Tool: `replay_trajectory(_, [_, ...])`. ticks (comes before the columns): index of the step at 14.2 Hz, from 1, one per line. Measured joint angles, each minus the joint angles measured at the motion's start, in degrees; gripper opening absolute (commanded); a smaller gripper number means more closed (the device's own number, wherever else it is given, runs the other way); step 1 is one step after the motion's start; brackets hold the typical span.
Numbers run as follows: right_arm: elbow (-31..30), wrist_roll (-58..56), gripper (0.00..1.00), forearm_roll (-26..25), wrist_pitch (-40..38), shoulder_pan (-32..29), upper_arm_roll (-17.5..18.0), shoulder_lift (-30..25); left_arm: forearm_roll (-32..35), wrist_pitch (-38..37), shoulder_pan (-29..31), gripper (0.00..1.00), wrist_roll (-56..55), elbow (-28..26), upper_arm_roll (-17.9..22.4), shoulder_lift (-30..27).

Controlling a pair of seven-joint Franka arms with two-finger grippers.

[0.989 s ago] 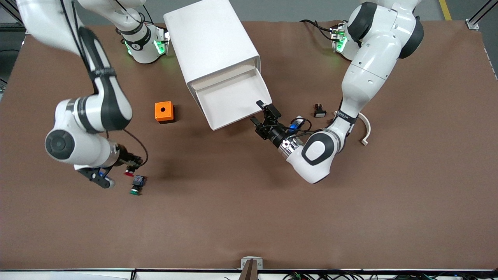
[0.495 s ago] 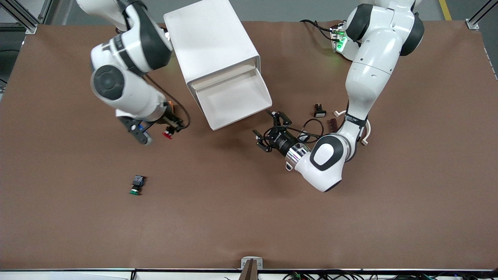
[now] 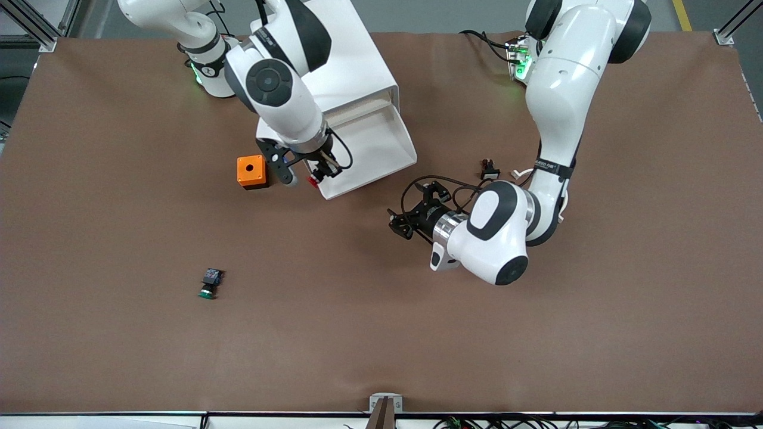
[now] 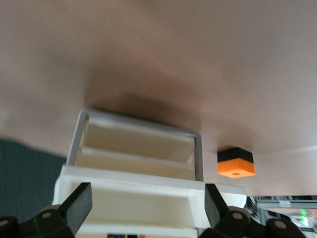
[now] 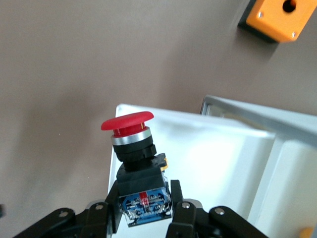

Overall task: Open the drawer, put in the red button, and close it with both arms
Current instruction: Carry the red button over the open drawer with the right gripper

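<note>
The red button (image 3: 312,180) has a red cap and a black body with a blue patch. My right gripper (image 3: 319,172) is shut on it and holds it over the front corner of the open white drawer (image 3: 381,156), at the right arm's end. In the right wrist view the button (image 5: 132,144) sits between the shut fingers of my right gripper (image 5: 144,204), over the drawer's edge (image 5: 218,163). My left gripper (image 3: 410,210) is open and empty over the table, nearer the front camera than the drawer. In the left wrist view my left gripper (image 4: 147,207) faces the drawer front (image 4: 138,191).
The white cabinet (image 3: 351,53) holds the drawer. An orange box (image 3: 251,171) stands beside the drawer toward the right arm's end. A green-capped button (image 3: 208,285) lies nearer the front camera. A small black and white part (image 3: 490,171) lies by the left arm.
My right arm has carried the red button from beside the green button up to the drawer's front corner. My left gripper has drawn back from the drawer front toward the front camera.
</note>
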Motion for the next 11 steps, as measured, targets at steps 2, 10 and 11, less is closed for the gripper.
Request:
replay_trajectory(2, [-0.8,4.2,0.00,0.0,1.8,2.2,0.0,0.2,4.9,2.5,-0.1,1.00,3.5,0.1,0.1,-2.3])
replay_trajectory(10, [-2.4,15.4,0.00,0.0,6.3,6.9,-0.1,2.3,26.3,11.8,-6.2,1.00,5.7,-0.6,0.1,-6.6])
replay_trajectory(11, [-2.7,16.6,0.01,0.0,7.2,7.2,-0.1,2.4,28.0,13.6,-7.3,1.00,5.5,-1.1,0.1,-6.6])
